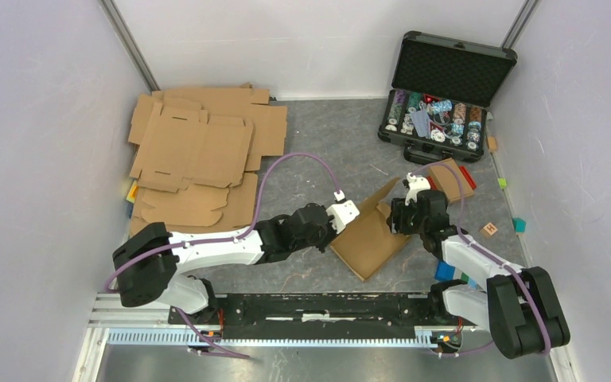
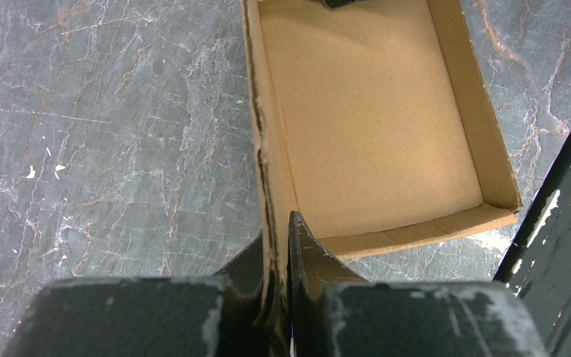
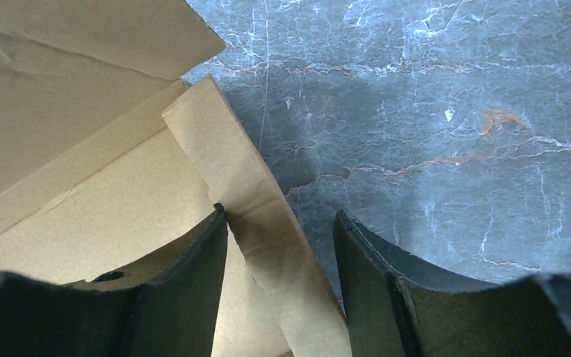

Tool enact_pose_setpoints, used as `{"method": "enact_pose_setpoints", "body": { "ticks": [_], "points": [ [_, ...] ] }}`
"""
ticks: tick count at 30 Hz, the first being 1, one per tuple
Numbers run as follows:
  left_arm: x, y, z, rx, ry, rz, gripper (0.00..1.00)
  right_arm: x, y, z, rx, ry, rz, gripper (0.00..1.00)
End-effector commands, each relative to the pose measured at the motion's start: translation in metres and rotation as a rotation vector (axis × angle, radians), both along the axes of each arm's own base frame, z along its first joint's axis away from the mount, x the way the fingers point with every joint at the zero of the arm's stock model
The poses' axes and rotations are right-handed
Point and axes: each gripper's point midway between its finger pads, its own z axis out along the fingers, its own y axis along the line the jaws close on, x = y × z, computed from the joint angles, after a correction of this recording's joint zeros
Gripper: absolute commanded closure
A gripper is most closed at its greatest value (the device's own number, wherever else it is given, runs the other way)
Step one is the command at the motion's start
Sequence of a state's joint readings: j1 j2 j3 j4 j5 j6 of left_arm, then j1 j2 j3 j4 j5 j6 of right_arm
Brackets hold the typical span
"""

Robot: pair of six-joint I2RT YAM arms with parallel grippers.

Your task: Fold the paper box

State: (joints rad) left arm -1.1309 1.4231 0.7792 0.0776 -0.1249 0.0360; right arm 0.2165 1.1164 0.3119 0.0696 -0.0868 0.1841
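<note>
The paper box (image 1: 370,243) lies on the grey table between the two arms, a shallow brown cardboard tray with its walls up and open side facing upward. My left gripper (image 1: 352,225) is at its left edge, shut on the side wall (image 2: 268,171). In the left wrist view the box floor (image 2: 372,126) stretches away beyond the fingers (image 2: 305,253). My right gripper (image 1: 398,219) is at the box's far right corner. It (image 3: 279,213) stands open, with a loose flap (image 3: 230,156) between the jaws that leans on the left finger (image 3: 193,275).
A stack of flat cardboard blanks (image 1: 199,151) lies at the back left. A black case of poker chips (image 1: 441,95) stands open at the back right. Another cardboard piece (image 1: 449,179) and small coloured blocks (image 1: 489,229) sit right of the box.
</note>
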Motion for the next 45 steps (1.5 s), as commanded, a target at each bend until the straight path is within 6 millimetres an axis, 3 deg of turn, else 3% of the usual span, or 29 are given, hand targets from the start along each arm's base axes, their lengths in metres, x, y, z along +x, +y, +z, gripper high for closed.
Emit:
{"method": "enact_pose_setpoints", "body": {
  "ticks": [1, 5, 20, 28, 32, 38, 40, 42, 45],
  "points": [
    [-0.003, -0.007, 0.008, -0.005, -0.025, -0.044, 0.9, -0.001, -0.011, -0.006, -0.057, 0.032, -0.035, 0.42],
    [-0.002, -0.007, 0.008, -0.004, -0.025, -0.043, 0.9, -0.004, -0.009, -0.008, -0.055, 0.042, -0.022, 0.55],
    [0.003, -0.006, 0.003, 0.011, -0.014, -0.012, 0.9, -0.011, 0.014, 0.004, 0.045, -0.007, 0.082, 0.48],
    [0.001, -0.007, 0.003, 0.0, -0.007, -0.021, 0.9, -0.005, 0.026, 0.01, 0.131, -0.039, 0.085, 0.53],
    [0.001, -0.006, 0.002, 0.005, -0.009, -0.019, 0.9, -0.003, 0.019, 0.005, 0.088, -0.026, 0.063, 0.56],
    [0.001, -0.006, 0.004, 0.002, -0.011, -0.019, 0.9, -0.001, -0.002, -0.001, -0.004, -0.002, -0.024, 0.64],
    [0.001, -0.005, 0.004, 0.002, -0.012, -0.021, 0.9, 0.0, -0.004, 0.002, -0.003, -0.017, -0.034, 0.72],
    [0.001, -0.005, 0.005, 0.001, -0.012, -0.019, 0.9, 0.001, -0.005, 0.003, -0.01, -0.026, -0.041, 0.88],
    [0.001, -0.005, 0.005, 0.001, -0.012, -0.02, 0.9, 0.001, -0.011, 0.003, -0.049, -0.012, -0.047, 0.9]
  ]
}}
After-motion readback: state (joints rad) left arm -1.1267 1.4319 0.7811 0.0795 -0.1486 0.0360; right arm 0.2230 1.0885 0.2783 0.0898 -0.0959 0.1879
